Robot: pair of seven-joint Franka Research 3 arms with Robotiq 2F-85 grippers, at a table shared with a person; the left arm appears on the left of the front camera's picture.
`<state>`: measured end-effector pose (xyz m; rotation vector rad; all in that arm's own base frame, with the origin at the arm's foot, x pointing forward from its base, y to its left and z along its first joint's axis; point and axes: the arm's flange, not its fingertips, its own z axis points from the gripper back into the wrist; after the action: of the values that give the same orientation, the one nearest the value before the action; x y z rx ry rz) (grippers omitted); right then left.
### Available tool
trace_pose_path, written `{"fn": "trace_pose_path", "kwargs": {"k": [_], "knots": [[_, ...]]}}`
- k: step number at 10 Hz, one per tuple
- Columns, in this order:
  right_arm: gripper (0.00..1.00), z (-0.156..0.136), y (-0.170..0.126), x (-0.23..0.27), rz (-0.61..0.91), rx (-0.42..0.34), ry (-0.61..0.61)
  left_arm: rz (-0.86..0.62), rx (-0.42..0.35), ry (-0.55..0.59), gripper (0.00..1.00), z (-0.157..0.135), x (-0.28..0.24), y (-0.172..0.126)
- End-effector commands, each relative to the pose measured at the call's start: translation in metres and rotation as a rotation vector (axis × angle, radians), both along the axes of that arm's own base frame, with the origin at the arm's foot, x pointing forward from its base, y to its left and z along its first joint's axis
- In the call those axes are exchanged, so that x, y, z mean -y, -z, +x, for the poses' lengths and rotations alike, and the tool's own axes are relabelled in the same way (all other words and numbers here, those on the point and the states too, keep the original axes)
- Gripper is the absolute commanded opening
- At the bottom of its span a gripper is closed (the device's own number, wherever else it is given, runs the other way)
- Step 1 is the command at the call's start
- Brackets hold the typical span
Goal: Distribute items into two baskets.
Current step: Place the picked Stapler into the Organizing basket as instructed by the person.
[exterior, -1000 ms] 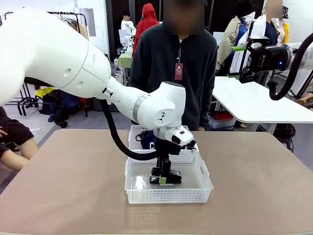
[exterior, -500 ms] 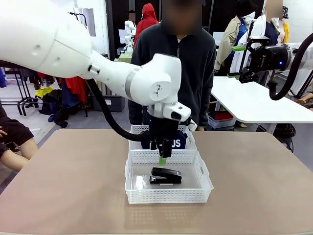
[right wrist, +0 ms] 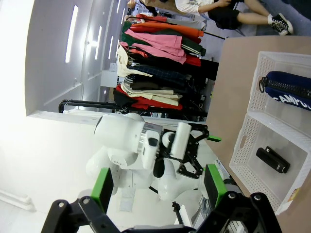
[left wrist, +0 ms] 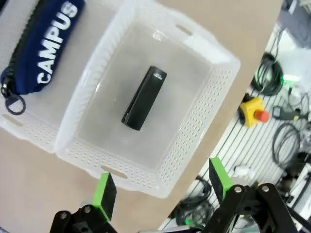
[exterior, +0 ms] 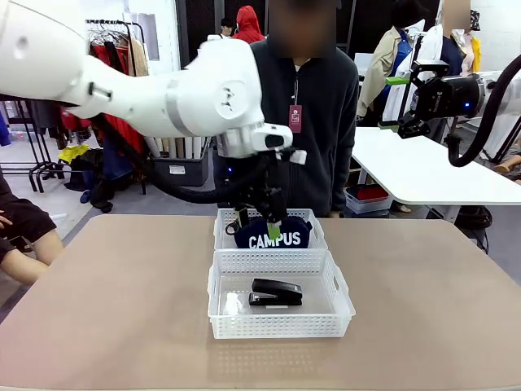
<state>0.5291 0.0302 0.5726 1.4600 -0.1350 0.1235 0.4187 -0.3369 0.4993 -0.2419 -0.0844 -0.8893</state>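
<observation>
Left arm point(exterior: 203, 102) overhangs far basket point(exterior: 224, 236); near basket point(exterior: 277, 326) open above.

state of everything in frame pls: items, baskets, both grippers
stapler: closed, lying flat in the near basket, free of any grip
pouch: zipped shut, in the far basket, CAMPUS lettering facing the robot
left gripper: open, empty, raised above the baskets
right gripper: open, empty, held high off to the side

Even, bright overhead light is cast; soft shadows are thrown on the desk point(exterior: 122, 309). Ceiling glare is seen in the right wrist view, with wide-angle bending at the edges.
</observation>
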Motion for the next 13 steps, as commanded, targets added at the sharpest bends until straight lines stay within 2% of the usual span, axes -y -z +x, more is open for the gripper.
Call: {"fn": "trace_pose_path", "kwargs": {"k": [1,2,4,5,6,10,12,13], "knots": [[1.0,-0.001,-0.002,0.0,0.004,0.004,0.001,-0.069,0.051,-0.099,1.0,-0.013,-0.029,0.005],[1.0,-0.001,-0.002,0.0,0.004,0.004,0.001,-0.162,0.075,-0.118,1.0,-0.013,-0.039,0.002],[1.0,-0.001,-0.002,0.0,0.004,0.004,0.001,-0.222,0.1,-0.171,1.0,-0.011,-0.046,0.003],[1.0,-0.001,-0.002,0.0,0.004,0.004,0.001,-0.227,0.166,-0.13,1.0,-0.011,-0.042,0.003],[1.0,-0.001,-0.002,0.0,0.004,0.004,0.001,-0.171,0.076,-0.174,1.0,-0.001,-0.042,-0.007],[1.0,-0.001,-0.002,0.0,0.004,0.004,0.001,-0.183,0.093,-0.168,1.0,-0.003,-0.039,-0.003],[1.0,-0.001,-0.002,0.0,0.004,0.004,0.001,-0.38,-0.133,-0.302,1.0,0.012,-0.078,-0.015],[1.0,-0.001,-0.002,0.0,0.004,0.004,0.001,-0.49,-0.201,-0.34,1.0,0.017,-0.102,-0.024]]}}
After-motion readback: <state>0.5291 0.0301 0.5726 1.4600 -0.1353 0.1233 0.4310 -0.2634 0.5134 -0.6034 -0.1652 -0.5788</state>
